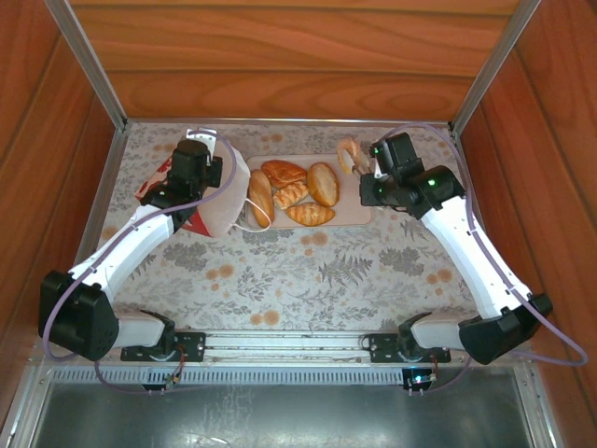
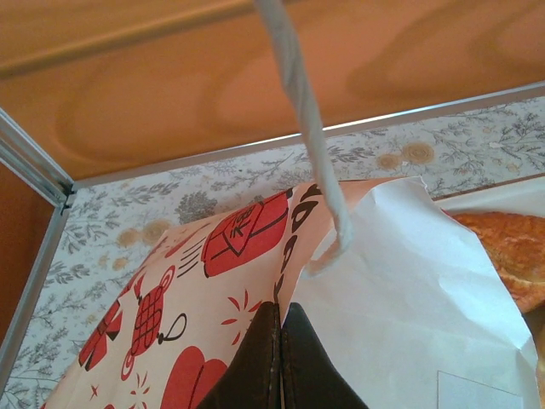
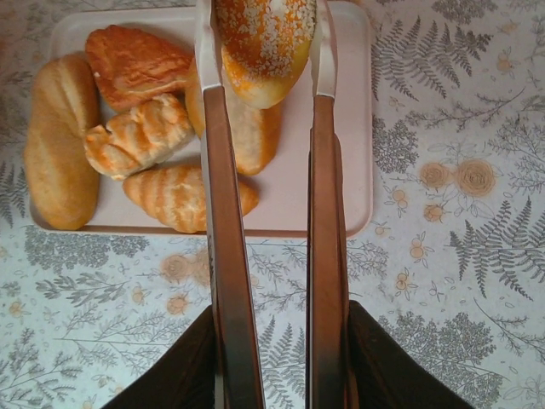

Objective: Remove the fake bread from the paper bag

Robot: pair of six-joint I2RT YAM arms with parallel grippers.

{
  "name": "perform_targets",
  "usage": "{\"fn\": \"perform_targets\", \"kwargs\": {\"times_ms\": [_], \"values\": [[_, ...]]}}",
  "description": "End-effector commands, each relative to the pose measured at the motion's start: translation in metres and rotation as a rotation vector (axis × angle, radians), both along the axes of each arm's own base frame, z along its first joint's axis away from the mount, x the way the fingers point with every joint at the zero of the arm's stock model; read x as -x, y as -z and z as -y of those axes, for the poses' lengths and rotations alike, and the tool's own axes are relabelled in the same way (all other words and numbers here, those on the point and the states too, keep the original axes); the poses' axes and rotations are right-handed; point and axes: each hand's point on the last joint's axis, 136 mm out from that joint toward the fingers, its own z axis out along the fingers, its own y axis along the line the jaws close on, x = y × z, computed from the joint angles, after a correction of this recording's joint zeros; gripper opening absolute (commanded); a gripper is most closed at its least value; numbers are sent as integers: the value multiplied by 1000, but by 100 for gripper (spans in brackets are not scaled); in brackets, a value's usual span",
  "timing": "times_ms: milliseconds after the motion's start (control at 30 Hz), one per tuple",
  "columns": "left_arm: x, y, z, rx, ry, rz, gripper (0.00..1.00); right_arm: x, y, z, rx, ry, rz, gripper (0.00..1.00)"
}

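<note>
Right gripper point(image 3: 262, 30), clamping a seeded bun point(image 3: 264, 60), should set it gently on the tray point(image 3: 341, 170)'s bare right; left gripper point(image 2: 279, 313) pinches the paper bag point(image 2: 400, 281).

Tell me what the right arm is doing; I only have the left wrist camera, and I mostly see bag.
Observer: The right gripper is shut on a seeded bun, over the far right corner of the tray.
Operator: How many pieces are already out?
Observer: Five breads lie on the tray, packed toward its left and middle.
Operator: Room for the bun?
Observer: Yes, the tray's right side, beside the oval loaf, is bare.
</note>
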Motion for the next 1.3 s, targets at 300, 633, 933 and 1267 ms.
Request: {"fn": "perform_targets", "kwargs": {"times_ms": [300,633,933,1267], "values": [[-1,-12,4,40,17,22,0,-46,50,15,-94,-22,-95,0],[-6,-11,7,41,23,16,0,-69,80,23,-125,-27,-162,0],[-6,-9,7,42,23,11,0,-83,95,25,-116,-31,-196,3],[-6,-8,8,40,24,7,0,-88,117,28,-99,-10,-260,15]]}}
